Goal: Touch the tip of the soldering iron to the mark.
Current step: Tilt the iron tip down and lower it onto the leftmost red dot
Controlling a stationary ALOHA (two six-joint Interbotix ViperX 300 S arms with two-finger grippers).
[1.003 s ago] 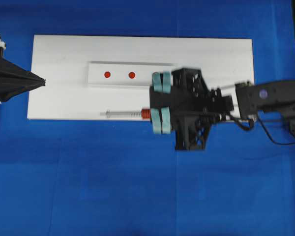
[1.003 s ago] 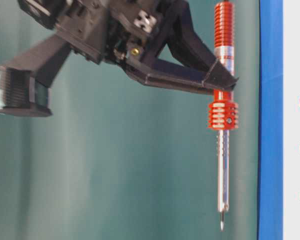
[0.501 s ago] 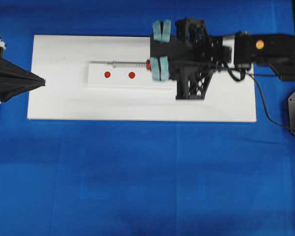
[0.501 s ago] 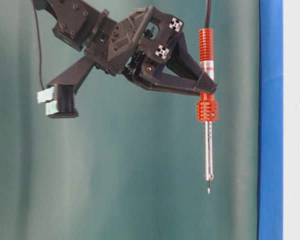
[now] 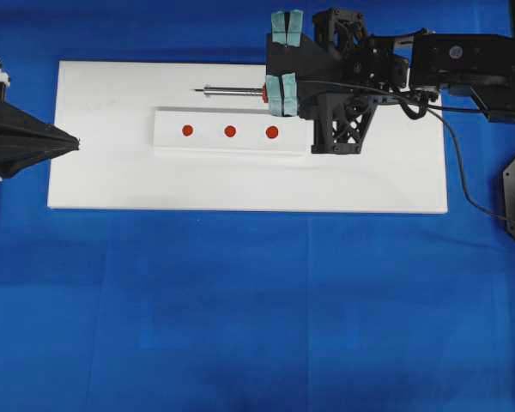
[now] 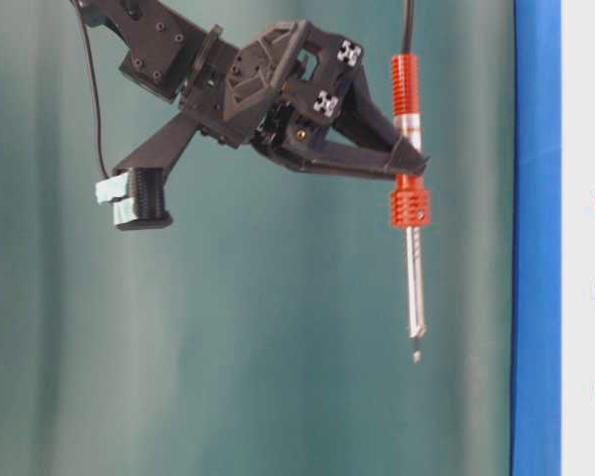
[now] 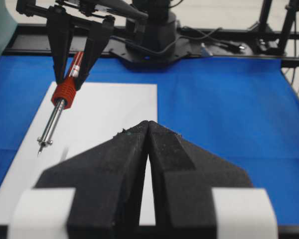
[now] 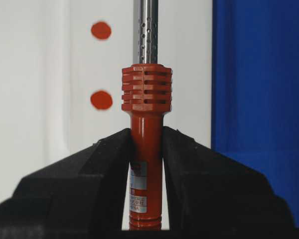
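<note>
Blue cloth covers the surface (image 5: 240, 300), w/ a flat white board (image 5: 112, 180) on top. Right hand (image 8: 147, 144) pinches the slim red-handled soldering iron (image 5: 232, 89) w/ silver shaft, held up off the board, tip just beside the raised white strip (image 5: 167, 142) w/ 3 red dots (image 5: 230, 131). Left hand (image 7: 147, 127) is pressed together, holding nothing, at the board's left edge.

A robotics lab: a worktop (image 5: 240, 300) draped in blue cloth carries a white board (image 5: 103, 180) with red test dots (image 5: 230, 131), black arm bases and cabling sit on a metal frame (image 7: 269, 30), and a plain teal backdrop (image 6: 228, 347) stands behind.
</note>
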